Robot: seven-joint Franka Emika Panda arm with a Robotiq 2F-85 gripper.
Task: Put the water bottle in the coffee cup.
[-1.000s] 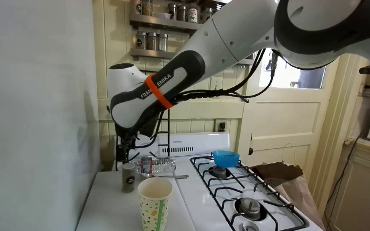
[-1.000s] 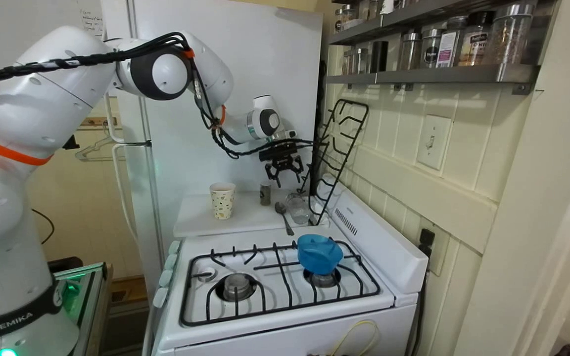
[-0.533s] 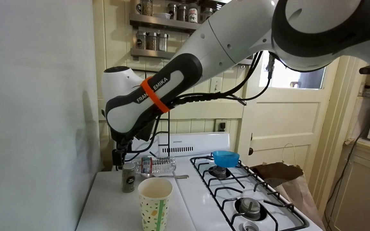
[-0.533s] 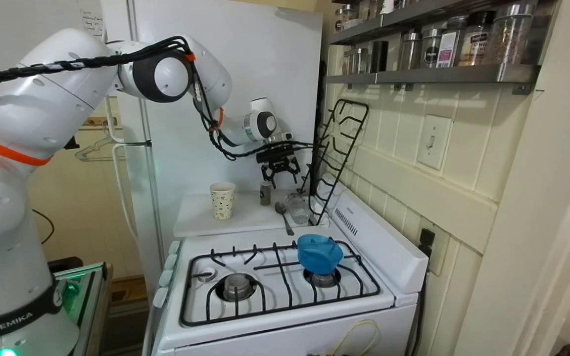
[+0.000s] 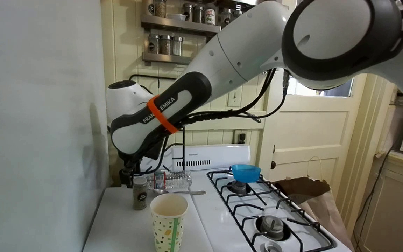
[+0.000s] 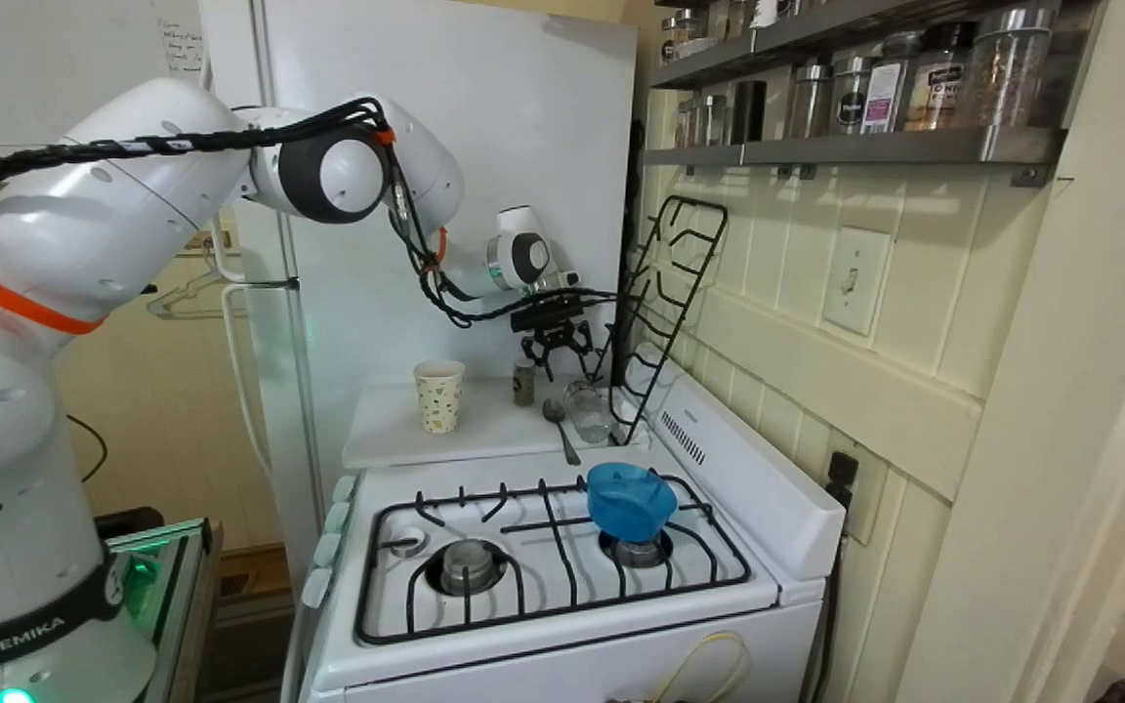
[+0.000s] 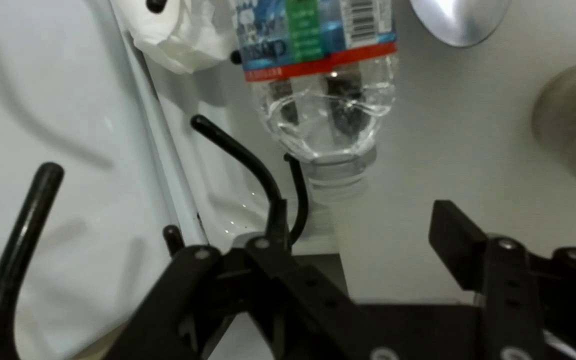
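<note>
The Robotiq gripper [image 7: 360, 225], jaws parted with nothing between, should straddle the lying water bottle [image 7: 320, 90] squarely, clear of the burner-grate prongs [image 7: 238, 150] beside the bottle's neck.

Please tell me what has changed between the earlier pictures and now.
The arm has come down, lowering the gripper toward the counter. Nothing was taken hold of or let go: the jaws stand open and empty. The water bottle, lying on its side, the coffee cup, spice jar, spoon and blue bowl stayed where they were.
</note>
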